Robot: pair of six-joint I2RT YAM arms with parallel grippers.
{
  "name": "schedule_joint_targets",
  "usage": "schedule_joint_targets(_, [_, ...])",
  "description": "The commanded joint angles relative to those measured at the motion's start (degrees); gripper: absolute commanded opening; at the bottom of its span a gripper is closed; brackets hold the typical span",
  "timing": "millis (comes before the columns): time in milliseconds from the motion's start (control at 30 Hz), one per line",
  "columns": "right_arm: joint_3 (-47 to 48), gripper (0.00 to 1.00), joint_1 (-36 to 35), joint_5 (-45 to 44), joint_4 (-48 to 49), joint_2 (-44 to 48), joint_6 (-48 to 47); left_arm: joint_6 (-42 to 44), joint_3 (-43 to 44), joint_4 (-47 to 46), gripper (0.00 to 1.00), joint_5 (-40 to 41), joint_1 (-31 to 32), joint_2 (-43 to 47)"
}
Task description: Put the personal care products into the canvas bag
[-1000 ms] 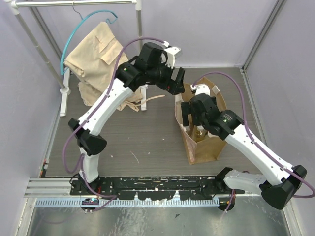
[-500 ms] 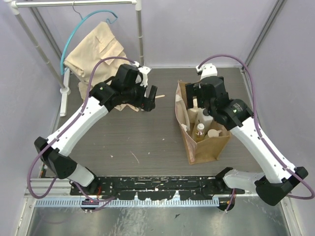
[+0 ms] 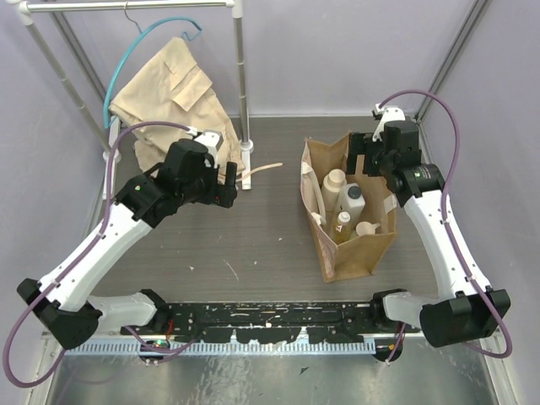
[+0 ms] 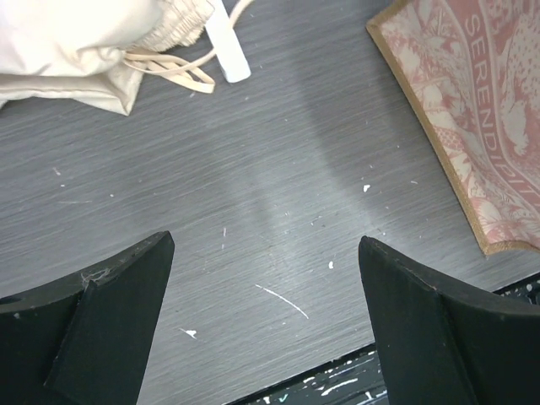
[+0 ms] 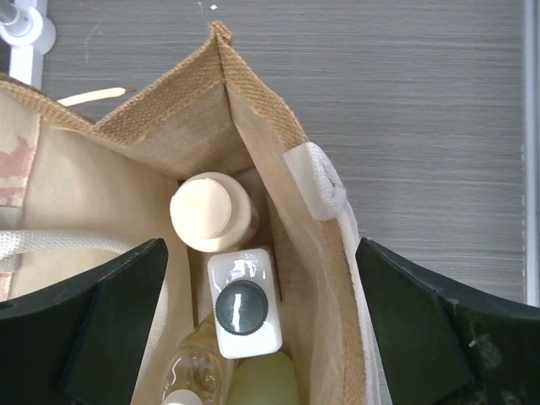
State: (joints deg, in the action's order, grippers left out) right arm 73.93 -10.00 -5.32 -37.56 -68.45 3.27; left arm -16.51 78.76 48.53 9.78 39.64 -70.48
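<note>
The canvas bag (image 3: 359, 253) stands upright at right of centre, its mouth open (image 5: 177, 126). All of the personal care products stand inside it: a cream round-capped bottle (image 3: 335, 181) (image 5: 205, 211), a white rectangular one with a black cap (image 3: 353, 197) (image 5: 243, 308), an amber one with a white cap (image 3: 343, 222) (image 5: 192, 371) and a green-yellow one (image 3: 368, 229) (image 5: 263, 381). My right gripper (image 3: 369, 156) (image 5: 261, 329) hangs open above the bag's far end, holding nothing. My left gripper (image 3: 229, 179) (image 4: 266, 321) is open over bare table left of the bag.
A beige garment (image 3: 164, 93) (image 4: 76, 51) hangs from a teal hanger on a white rack (image 3: 239, 76) at back left, its cords trailing on the table. The rack's foot (image 4: 228, 51) lies near my left gripper. Walls close in on both sides.
The left arm has swung away from above the bag to the left and lower. The right arm has pulled up and back from the bag's mouth, uncovering the bottles inside.
</note>
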Motion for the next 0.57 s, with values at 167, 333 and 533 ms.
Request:
schedule_joint_targets(167, [1.2, 1.0, 0.8, 5.3, 3.8, 2.4, -0.7, 0.3, 1.1, 1.0, 0.98, 2.4, 0.0, 3.8])
schedule_joint_targets(333, [-0.1, 1.0, 0.8, 4.5, 3.6, 4.0, -1.3, 0.6, 1.9, 1.2, 0.98, 0.6, -0.1, 3.1])
schedule_joint_targets(533, [-0.5, 1.0, 0.8, 4.9, 3.6, 4.7, -1.4, 0.4, 2.0, 0.8, 0.98, 0.5, 0.0, 3.6])
